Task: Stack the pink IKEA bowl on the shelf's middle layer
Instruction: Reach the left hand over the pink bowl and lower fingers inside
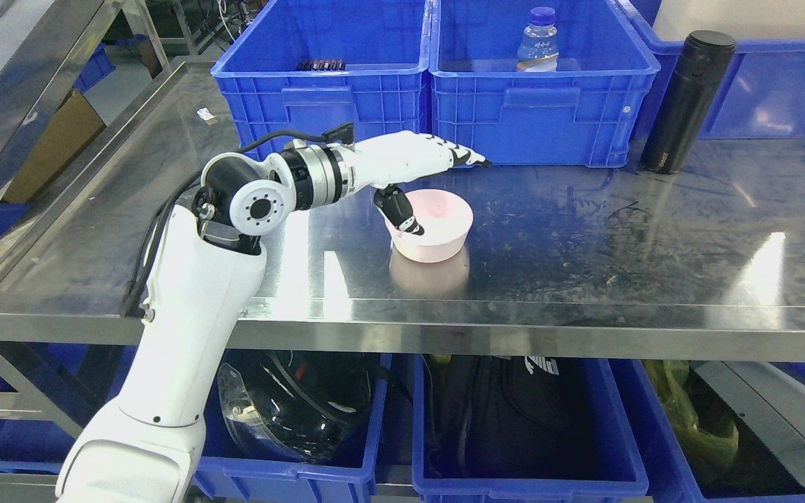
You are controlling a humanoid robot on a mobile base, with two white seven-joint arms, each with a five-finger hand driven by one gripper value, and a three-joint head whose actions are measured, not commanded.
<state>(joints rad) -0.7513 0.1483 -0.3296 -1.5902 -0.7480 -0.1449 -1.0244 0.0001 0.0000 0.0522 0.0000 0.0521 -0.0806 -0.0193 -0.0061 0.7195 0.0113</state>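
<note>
Entering from lower left of frame, white left arm (186, 328), elbow bent at left of centre, forearm running right. Left hand (416, 168) just left of centre: four fingers (462, 156) stretched almost flat, reaching over the far rim of the pink bowl (437, 227); thumb (399, 209) hooked down at the near left rim. Spread wide, nothing gripped; thumb tip looks touching or just off the rim, hard to settle.

Pink bowl upright at centre of frame on the steel shelf (584, 265), well apart from everything else, dim reflection beneath. Probably light, rigid plastic, smooth and glossy, so likely to skid on polished metal if nudged sideways. Not fragile by the look. Best hold judged to be a rim pinch, thumb inside against fingers outside, at the far wall. No second bowl visible to stack onto.

Upper centre: two blue crates (437, 105), right one holding a water bottle (539, 42), its base hidden by the crate wall. Upper right: black flask (685, 101) standing. Bottom of frame: lower bins (514, 482), contents dark and mostly unreadable, cut by the frame edge. Right arm nowhere in frame.
</note>
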